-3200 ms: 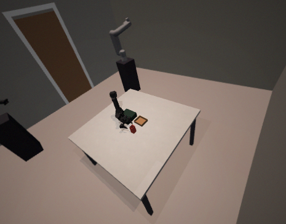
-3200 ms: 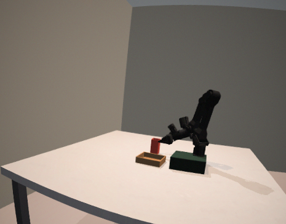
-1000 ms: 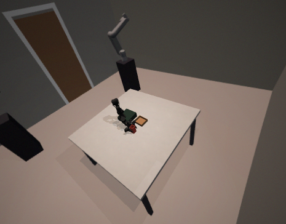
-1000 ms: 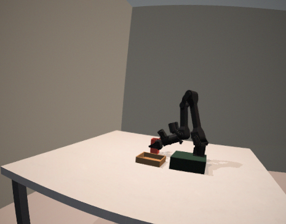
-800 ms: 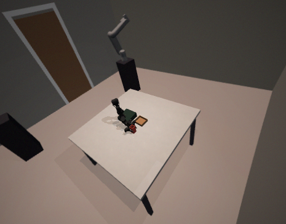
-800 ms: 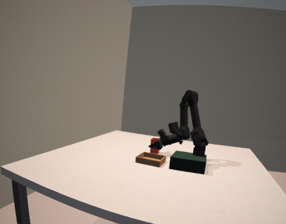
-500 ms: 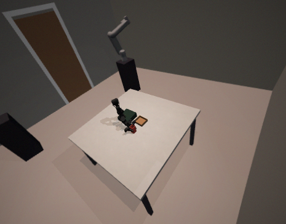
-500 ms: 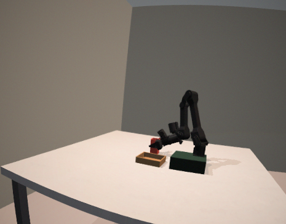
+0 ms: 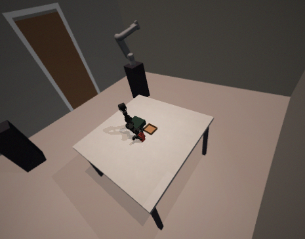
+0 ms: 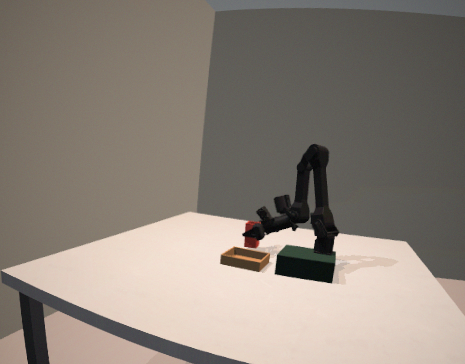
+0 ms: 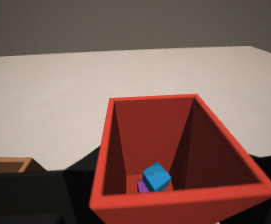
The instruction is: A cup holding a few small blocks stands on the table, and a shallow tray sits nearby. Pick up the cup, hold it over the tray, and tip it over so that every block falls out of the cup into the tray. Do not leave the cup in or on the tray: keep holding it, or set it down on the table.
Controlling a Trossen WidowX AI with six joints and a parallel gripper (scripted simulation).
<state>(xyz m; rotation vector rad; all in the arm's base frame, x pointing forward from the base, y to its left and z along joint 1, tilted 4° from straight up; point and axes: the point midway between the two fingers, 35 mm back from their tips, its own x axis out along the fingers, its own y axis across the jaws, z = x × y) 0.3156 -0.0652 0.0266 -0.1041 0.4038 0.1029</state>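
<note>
Claw (image 9: 138, 136) (image 10: 254, 233) (image 11: 147, 137): closed on red cup (image 9: 142, 137) (image 10: 252, 239) (image 11: 153, 120). Cup: upright, beside tray (image 9: 145, 131) (image 10: 242, 262) (image 11: 30, 166). Visible inside cup: 1 blue block (image 11: 156, 177), 1 purple block (image 11: 142, 187). Cup-to-table contact: cannot tell.

Red cup (image 9: 142, 137) (image 10: 251, 241) (image 11: 153, 120); blue block (image 11: 156, 176), another seemingly purple (image 11: 142, 187).

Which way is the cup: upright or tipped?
Upright: the red cup stands straight in the exterior view, and the wrist camera sees down its open top.
</note>
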